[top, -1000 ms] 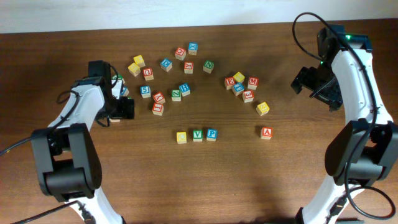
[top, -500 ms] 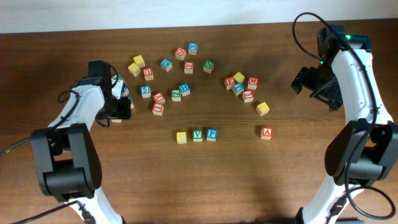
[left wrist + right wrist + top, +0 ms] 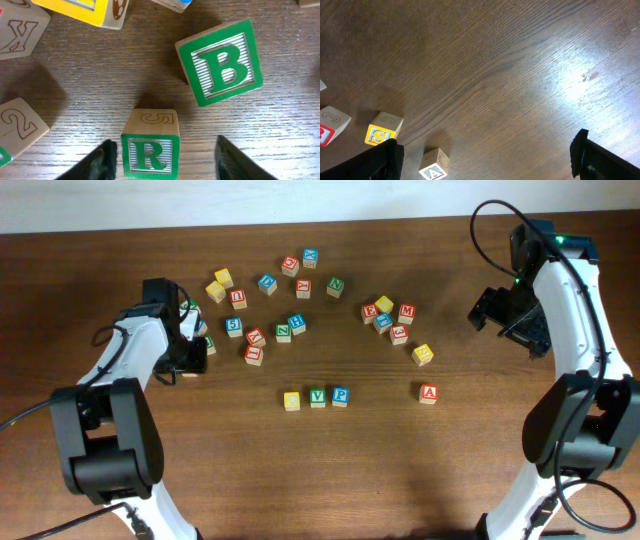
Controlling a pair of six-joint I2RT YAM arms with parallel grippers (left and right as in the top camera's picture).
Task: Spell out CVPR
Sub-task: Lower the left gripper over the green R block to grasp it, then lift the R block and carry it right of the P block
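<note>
- From above, the left fingers are down on the worktop right over the R block, which they cover too much for its letter to be read here.
- The C block, V block and P block stand in a row, with clear gaps between them. The row is well to the right of the R block and nearer the arm bases.
- The A block stands alone, further right of the R block than that row.
- The right fingers hang at the far side of the worktop from the R block, over bare wood.
- At the left wrist, the R block sits between the fingers with its green letter face to the camera and a faint 5 on its side.
- The fingers are part open: one is just beside the R block, the other stands clear of it. I cannot tell whether the near one touches.
- The green B block lies tilted just beyond and to the right of the R block, and a 2 block lies to its left.
- At the right wrist, the fingers are spread wide with nothing between them. A yellow S block is just beside the A block.
</note>
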